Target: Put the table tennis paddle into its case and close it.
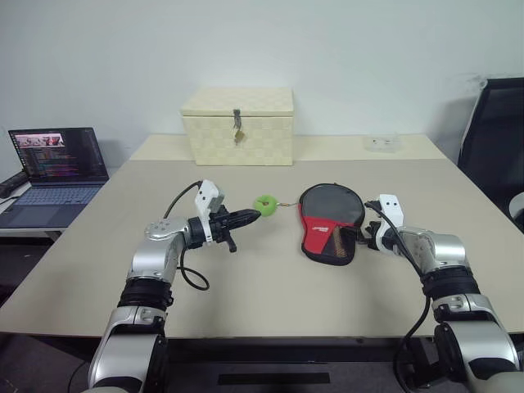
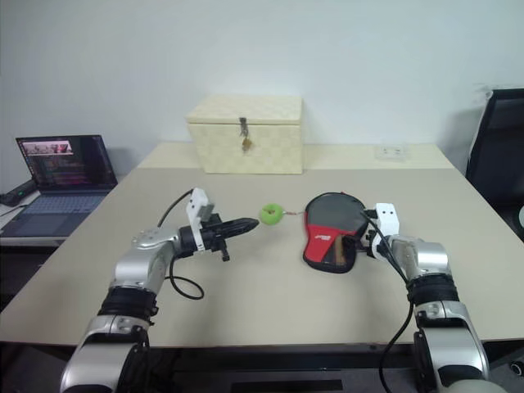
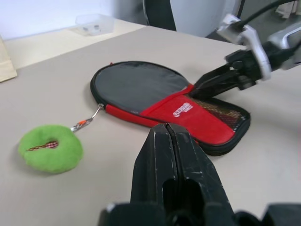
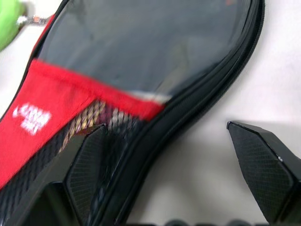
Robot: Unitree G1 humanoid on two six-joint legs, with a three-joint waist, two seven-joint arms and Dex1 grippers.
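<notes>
Paddle apparently inside case [image 1: 331,223], mid-desk [image 1: 262,303]; zip closure unconfirmed. Right end effector [image 1: 358,237] spread wide at case edge; left end effector [image 1: 246,218] clenched empty.

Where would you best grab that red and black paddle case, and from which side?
Probably the narrow handle end of the case, coming in low from the robot's right. It lies flat with that end by the open right gripper, which already straddles its zipped edge.

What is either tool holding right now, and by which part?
Nothing. The left tool is shut on air beside the green plush ring; the right tool is open, straddling the red-and-black paddle-shaped zip case's edge.
</notes>
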